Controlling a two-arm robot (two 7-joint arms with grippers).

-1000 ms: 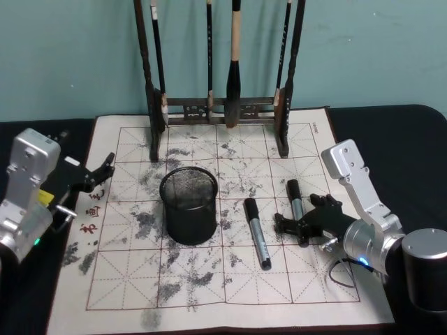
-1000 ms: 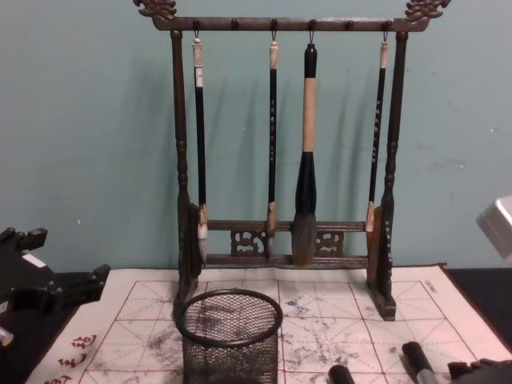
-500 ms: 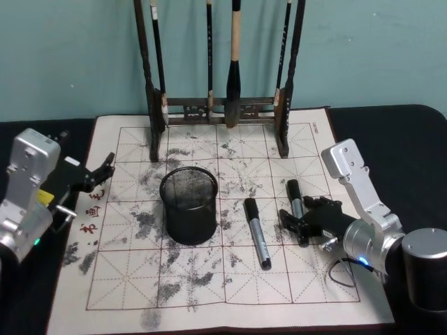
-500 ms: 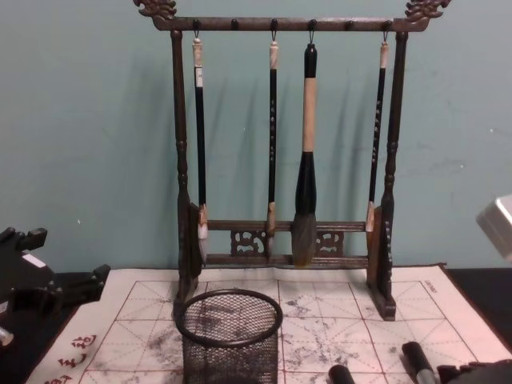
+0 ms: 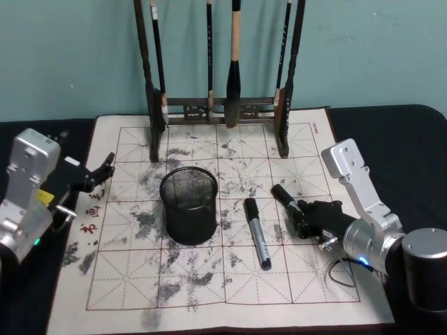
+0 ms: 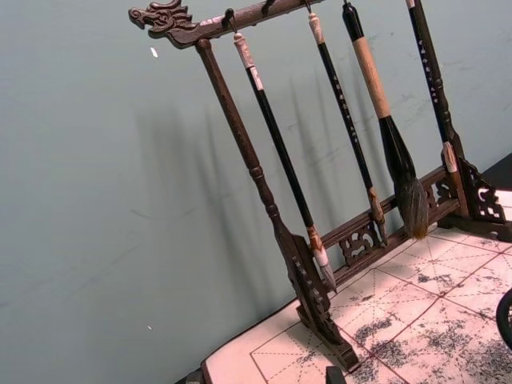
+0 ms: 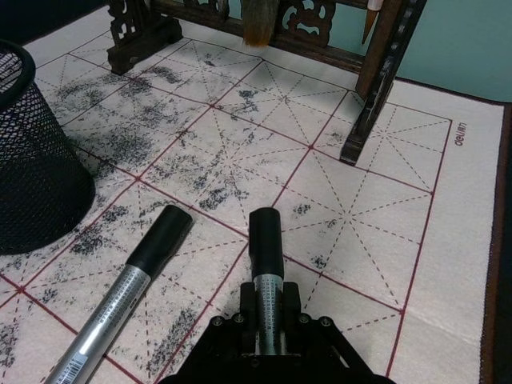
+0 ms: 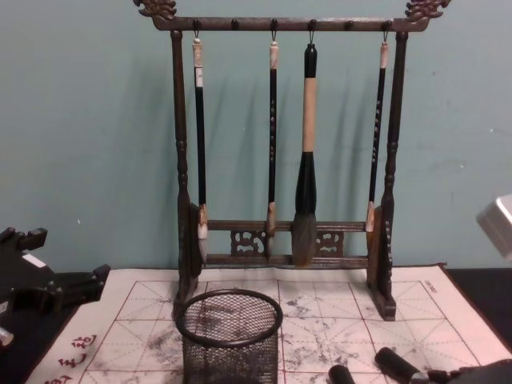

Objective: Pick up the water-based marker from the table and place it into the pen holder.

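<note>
Overhead, right gripper (image 5: 300, 213): clamped on the water-based marker (image 5: 281, 195), whose black cap sticks out past the fingertips.
Second marker (image 5: 256, 234): flat on the mat (image 5: 307, 148), just to that gripper's left.
Pen holder (image 5: 187, 222): upright, farther to the gripper's left, beyond the second marker.
Left gripper (image 5: 103, 174): fingers spread and holding nothing, at the mat's left edge, well apart from the pen holder.
Right wrist view, grip: fingers pinch the water-based marker's (image 7: 266, 240) barrel from both sides; whether the cap touches the mat, I cannot tell.
Brush rack (image 7: 368, 112): ahead of the gripper, beyond the cap.
Chest view, cap (image 8: 394, 362): low, right of the pen holder (image 8: 230, 352).
Left wrist view, brush rack (image 6: 258, 178): ahead, brushes hanging.
</note>
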